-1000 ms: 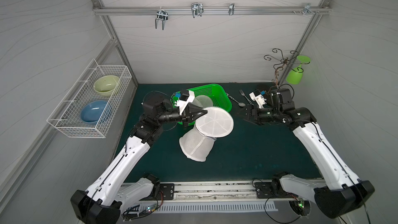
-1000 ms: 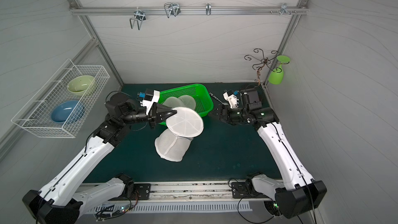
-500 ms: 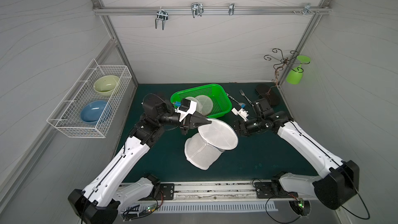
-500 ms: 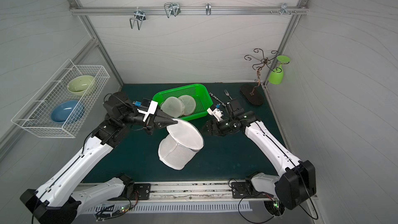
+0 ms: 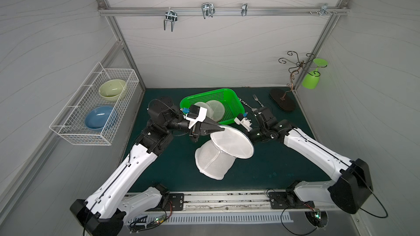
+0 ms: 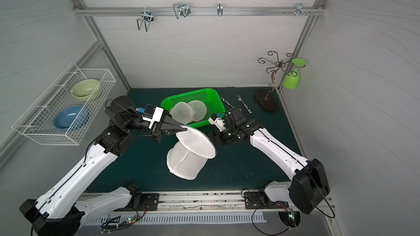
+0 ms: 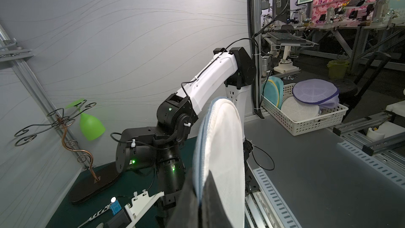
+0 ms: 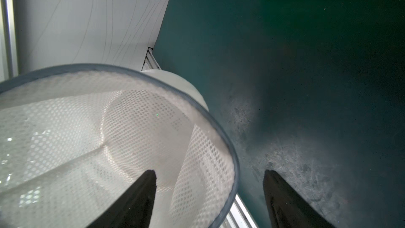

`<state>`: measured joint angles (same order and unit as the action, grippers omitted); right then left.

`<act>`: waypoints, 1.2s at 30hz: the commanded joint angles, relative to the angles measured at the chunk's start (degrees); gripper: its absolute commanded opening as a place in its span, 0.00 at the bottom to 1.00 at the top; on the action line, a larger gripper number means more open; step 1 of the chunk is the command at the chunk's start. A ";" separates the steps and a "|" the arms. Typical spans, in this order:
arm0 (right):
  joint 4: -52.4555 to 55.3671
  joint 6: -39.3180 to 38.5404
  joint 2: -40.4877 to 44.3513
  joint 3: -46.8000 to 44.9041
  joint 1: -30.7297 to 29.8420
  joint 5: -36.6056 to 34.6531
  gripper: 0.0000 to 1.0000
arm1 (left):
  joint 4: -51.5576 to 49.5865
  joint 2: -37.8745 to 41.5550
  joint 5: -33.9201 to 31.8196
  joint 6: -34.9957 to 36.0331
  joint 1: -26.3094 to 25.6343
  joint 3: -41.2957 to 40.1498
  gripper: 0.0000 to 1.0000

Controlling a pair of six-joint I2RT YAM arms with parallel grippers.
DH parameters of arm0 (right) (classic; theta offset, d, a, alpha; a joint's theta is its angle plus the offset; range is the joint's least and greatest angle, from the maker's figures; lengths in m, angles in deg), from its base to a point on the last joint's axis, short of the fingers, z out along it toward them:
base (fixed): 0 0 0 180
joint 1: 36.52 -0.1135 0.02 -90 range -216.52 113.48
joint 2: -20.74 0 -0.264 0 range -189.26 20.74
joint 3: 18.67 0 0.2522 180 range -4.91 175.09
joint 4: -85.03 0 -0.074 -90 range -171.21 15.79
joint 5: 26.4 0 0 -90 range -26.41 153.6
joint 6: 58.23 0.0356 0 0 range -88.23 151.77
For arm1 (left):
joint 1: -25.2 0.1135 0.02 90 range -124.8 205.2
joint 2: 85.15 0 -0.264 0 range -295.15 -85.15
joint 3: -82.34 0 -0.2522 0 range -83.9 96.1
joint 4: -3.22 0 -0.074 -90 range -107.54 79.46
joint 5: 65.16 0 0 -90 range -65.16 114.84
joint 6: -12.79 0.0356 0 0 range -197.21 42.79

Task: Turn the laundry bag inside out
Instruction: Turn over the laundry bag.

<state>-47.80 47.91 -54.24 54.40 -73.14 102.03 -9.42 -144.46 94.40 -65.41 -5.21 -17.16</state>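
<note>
The laundry bag (image 5: pixel 214 158) is a white mesh cylinder with a stiff round rim, tilted, its lower end on the green mat in both top views. My left gripper (image 5: pixel 223 129) is shut on the far edge of the rim and holds it up; the left wrist view shows the rim (image 7: pixel 220 141) pinched between the dark fingers. My right gripper (image 8: pixel 209 172) is open at the rim's right side, one finger (image 8: pixel 140 194) inside the bag's mouth and the other finger (image 8: pixel 285 196) outside over the mat. In a top view the rim (image 6: pixel 196 141) covers its fingertips.
A green basket (image 5: pixel 229 94) with translucent lids (image 5: pixel 216 110) stands just behind the bag. A fork (image 5: pixel 257 101) and a wire stand (image 5: pixel 293 73) with a green cup (image 5: pixel 311 80) are at the back right. A wire rack (image 5: pixel 95 110) with bowls hangs on the left wall.
The left gripper has carried the bag's rim forward and to the right. The right arm has dropped and swung in from the back right, bringing its open fingers astride the rim.
</note>
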 commanded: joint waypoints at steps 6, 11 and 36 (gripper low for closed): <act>-10.41 0.48 -0.57 -0.69 -1.66 3.78 0.83 | 2.65 0.60 1.10 -0.37 -0.82 3.56 0.00; -20.51 0.47 -1.08 -4.56 -3.55 6.81 0.80 | 3.05 0.34 0.58 -0.27 -1.27 3.84 0.00; -12.03 1.05 0.61 0.07 3.86 1.50 0.00 | -1.25 5.56 -6.80 4.16 -1.52 -1.11 0.12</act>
<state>-66.05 48.89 -56.93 51.52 -70.91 107.78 -11.23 -141.53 89.87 -62.22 -6.48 -17.21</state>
